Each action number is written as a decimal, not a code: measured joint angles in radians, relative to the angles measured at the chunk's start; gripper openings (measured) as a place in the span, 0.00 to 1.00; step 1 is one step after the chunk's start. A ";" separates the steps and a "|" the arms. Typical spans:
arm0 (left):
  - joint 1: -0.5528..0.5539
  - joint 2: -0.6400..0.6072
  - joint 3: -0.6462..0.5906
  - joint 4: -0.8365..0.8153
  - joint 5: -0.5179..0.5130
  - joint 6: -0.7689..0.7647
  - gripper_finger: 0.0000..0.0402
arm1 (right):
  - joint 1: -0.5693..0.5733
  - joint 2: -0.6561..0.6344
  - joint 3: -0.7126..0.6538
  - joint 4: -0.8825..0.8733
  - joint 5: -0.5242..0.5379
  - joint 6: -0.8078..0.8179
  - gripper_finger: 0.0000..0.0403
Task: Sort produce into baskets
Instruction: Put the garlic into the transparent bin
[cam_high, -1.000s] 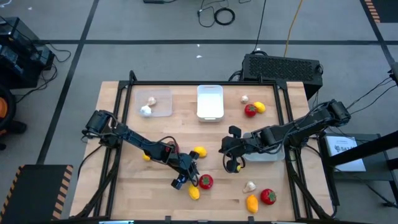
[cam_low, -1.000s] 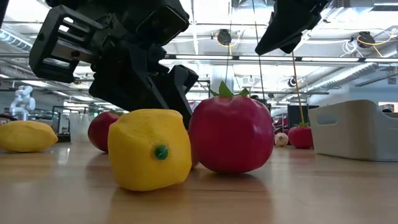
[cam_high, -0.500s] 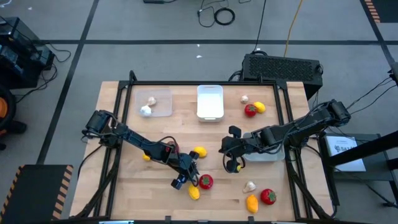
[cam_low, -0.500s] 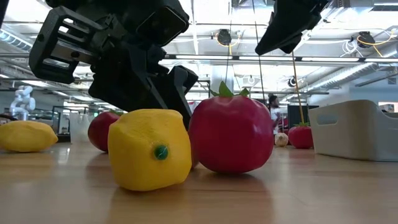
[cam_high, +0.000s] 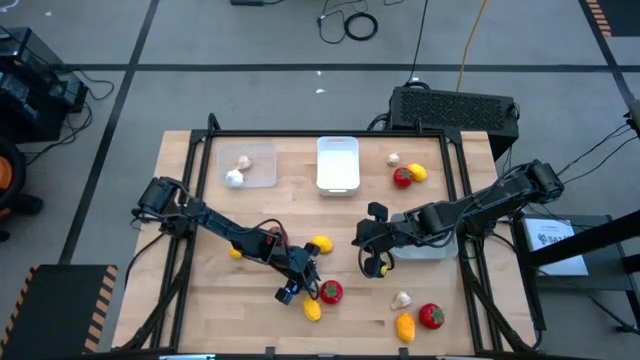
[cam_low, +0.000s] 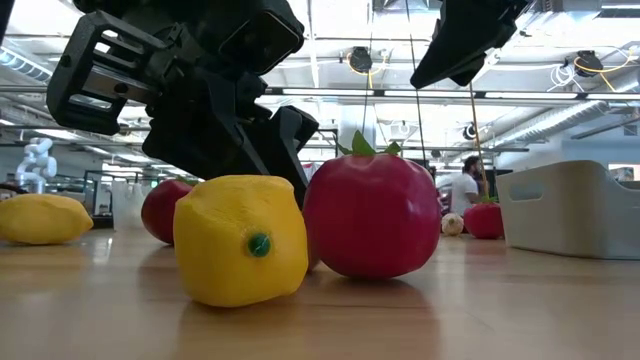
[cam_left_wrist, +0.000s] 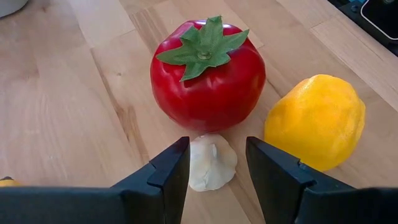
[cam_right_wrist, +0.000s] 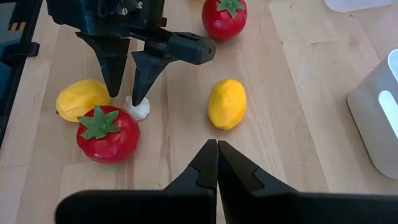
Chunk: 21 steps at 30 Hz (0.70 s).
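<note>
My left gripper (cam_left_wrist: 214, 155) is open and low over the table at the near middle (cam_high: 306, 287). Its fingers stand on either side of a small whitish garlic bulb (cam_left_wrist: 212, 163) that lies on the wood. A red tomato (cam_left_wrist: 208, 74) and a yellow fruit (cam_left_wrist: 314, 121) lie just beyond the bulb. My right gripper (cam_right_wrist: 217, 146) is shut and empty, held above the table right of centre (cam_high: 372, 264). The clear tray (cam_high: 250, 163) holds two bulbs. The white tray (cam_high: 338, 163) stands at the far middle. The grey tray (cam_high: 425, 247) lies partly under my right arm.
A yellow fruit (cam_high: 320, 244) lies between the grippers and another (cam_high: 236, 252) under my left arm. A tomato, a yellow fruit and a bulb (cam_high: 405, 172) lie far right; a bulb, an orange fruit and a tomato (cam_high: 431, 316) near right. A black box (cam_high: 455, 108) stands behind the table.
</note>
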 joint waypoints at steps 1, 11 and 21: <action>0.000 0.000 0.000 0.000 0.000 0.000 0.41 | 0.000 0.000 0.000 0.000 0.000 0.000 0.00; 0.000 0.000 0.000 0.000 0.000 0.000 0.41 | 0.000 0.000 0.000 0.000 0.000 0.000 0.00; 0.000 0.000 0.000 -0.001 -0.001 0.000 0.34 | 0.000 0.000 0.000 0.000 0.000 0.000 0.00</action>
